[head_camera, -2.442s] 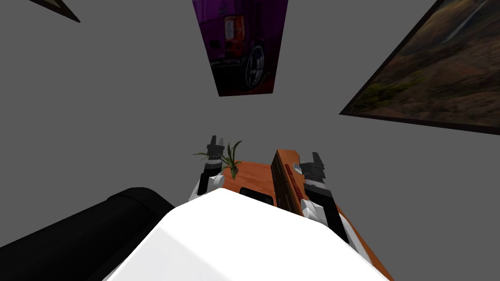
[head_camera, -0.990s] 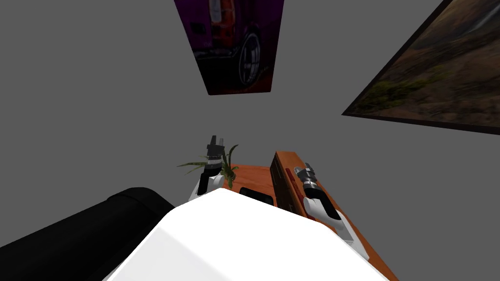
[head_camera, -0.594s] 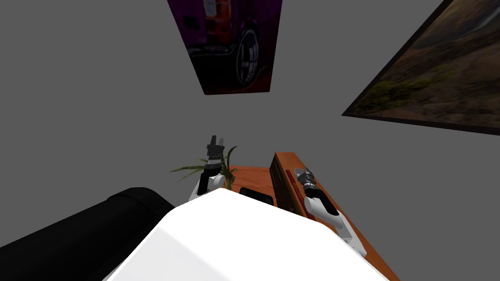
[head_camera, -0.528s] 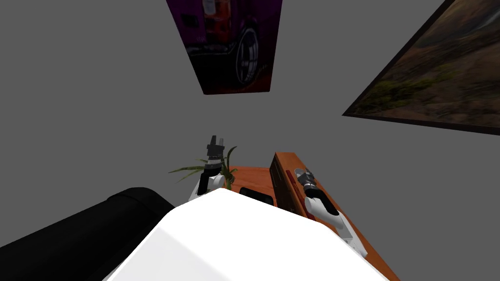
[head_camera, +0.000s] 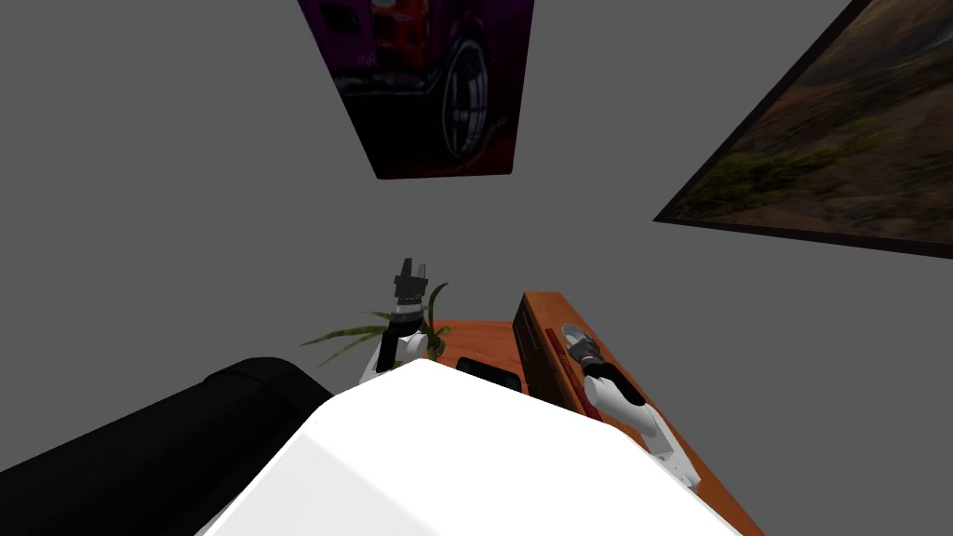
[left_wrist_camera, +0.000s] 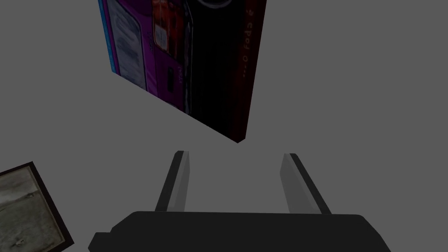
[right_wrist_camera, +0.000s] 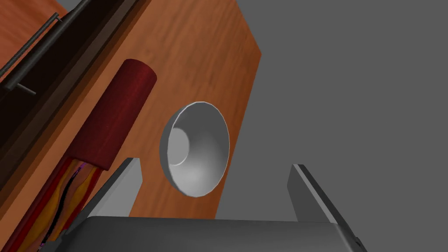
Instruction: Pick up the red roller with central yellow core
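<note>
Surface [head_camera: 717, 493]: one wooden top, on the robot's right. It carries the roller and the bowl. Its front edge drops to a dark recess with a bar handle [right_wrist_camera: 30, 48].

Roller [right_wrist_camera: 114, 114]: one. It lies flat on the surface [right_wrist_camera: 210, 52], close to the front edge, with its long axis parallel to that edge. The outer sleeve is dark red. A yellow and red core [right_wrist_camera: 70, 194] shows at the end nearest the right end effector. In the head view the roller [head_camera: 561, 358] is a thin red strip just to the left of the right forearm.

Bowl [right_wrist_camera: 195, 148]: one, grey, resting on the surface just beside the roller and apart from it.

Plant [head_camera: 428, 321]: one, on a lower wooden top near the left arm.

End effectors: two.
- Right end effector [right_wrist_camera: 213, 162]: fingers spread wide, holding nothing. It hangs low over the surface and points roughly along the roller's axis. The bowl sits in line with the gap. The roller lies outside the gap, passing beside one finger [right_wrist_camera: 127, 181] on the robot's left side. In the head view the right end effector [head_camera: 579, 346] is at the bowl [head_camera: 572, 332].
- Left end effector [head_camera: 409, 273]: raised, well apart from the roller. In its wrist view the left end effector [left_wrist_camera: 235, 154] has its fingers spread and empty.

Assessment: the right arm is the nearer one. The coming move probably calls for a sideways shift toward the robot's left, until the sleeve sits between the fingers. The gap already spans across the roller's axis.
</note>
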